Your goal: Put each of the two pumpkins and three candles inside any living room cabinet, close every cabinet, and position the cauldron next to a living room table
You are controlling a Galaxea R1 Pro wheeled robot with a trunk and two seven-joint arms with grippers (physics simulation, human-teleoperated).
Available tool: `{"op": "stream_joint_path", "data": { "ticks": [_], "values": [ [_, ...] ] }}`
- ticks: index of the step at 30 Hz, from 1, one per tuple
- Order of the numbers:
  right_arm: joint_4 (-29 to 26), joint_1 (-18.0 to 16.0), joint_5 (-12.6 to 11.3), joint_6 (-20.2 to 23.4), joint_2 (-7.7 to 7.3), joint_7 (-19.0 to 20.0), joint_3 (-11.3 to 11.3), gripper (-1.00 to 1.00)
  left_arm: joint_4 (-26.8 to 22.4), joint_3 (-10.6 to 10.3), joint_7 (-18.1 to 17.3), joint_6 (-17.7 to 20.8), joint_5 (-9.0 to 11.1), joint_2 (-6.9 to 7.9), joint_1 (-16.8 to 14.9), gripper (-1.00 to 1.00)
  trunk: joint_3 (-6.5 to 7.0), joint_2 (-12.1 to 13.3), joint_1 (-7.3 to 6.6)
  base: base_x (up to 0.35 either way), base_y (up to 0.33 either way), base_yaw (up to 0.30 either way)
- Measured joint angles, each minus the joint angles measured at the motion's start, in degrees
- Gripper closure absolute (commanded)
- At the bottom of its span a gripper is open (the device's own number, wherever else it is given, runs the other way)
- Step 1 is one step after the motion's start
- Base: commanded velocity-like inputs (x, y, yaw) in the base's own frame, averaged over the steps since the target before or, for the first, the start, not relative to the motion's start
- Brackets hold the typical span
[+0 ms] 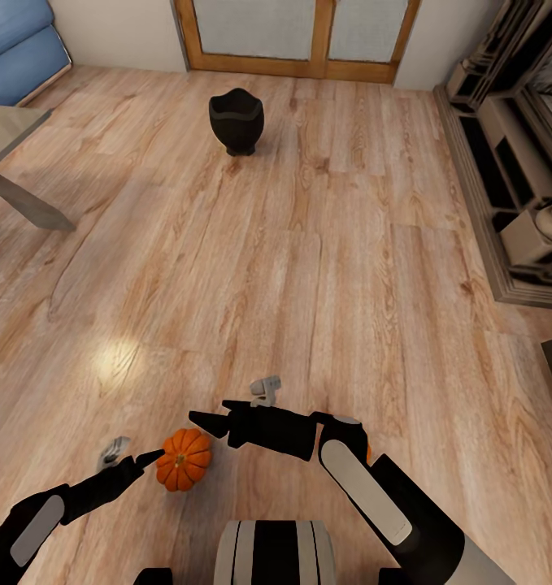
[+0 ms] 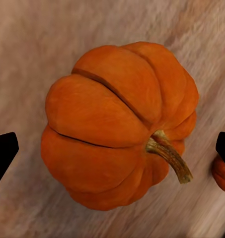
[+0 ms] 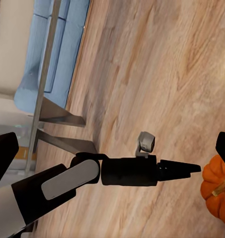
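An orange ribbed pumpkin lies on the wood floor just ahead of me. My left gripper is open beside it; in the left wrist view the pumpkin sits between the spread fingertips, apart from both. A second pumpkin peeks in at that view's edge and shows as an orange sliver behind my right forearm. My right gripper is open and empty, just beyond the first pumpkin. The black cauldron stands far ahead on the floor. The grey-topped table is at the far left. No candle is in view.
A grey-brown fireplace runs along the right wall with dark recesses showing. A blue sofa sits at the back left behind the table. Wood-framed doors close off the far wall. Bare floor lies between me and the cauldron.
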Motion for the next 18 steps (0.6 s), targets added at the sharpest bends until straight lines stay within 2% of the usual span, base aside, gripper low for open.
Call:
{"op": "stream_joint_path", "data": {
  "ticks": [7, 9, 16, 18],
  "values": [
    [0.0, 0.0, 0.0, 0.0, 0.00, 0.0, 0.0, -1.00, 0.0, 0.0, 0.1, 0.0, 0.0, -0.05, 0.0, -1.00, 0.00, 0.0, 0.00, 0.000, -0.001, 0.000],
    [0.0, 0.0, 0.0, 0.0, 0.00, 0.0, 0.0, -1.00, 0.0, 0.0, 0.1, 0.0, -0.1, -0.05, 0.0, -1.00, -0.44, 0.0, 0.05, 0.000, 0.000, 0.000],
    [0.0, 0.0, 0.0, 0.0, 0.00, 0.1, 0.0, -1.00, 0.0, 0.0, 0.3, -0.1, -0.1, -0.12, 0.0, -1.00, -0.44, 0.0, 0.05, 0.000, 0.000, 0.000],
    [0.0, 0.0, 0.0, 0.0, 0.00, 0.1, 0.0, -1.00, -0.1, 0.0, 0.4, -0.1, -0.1, -0.13, 0.0, -1.00, -0.88, -0.1, 0.11, 0.000, 0.000, 0.000]
  ]
}}
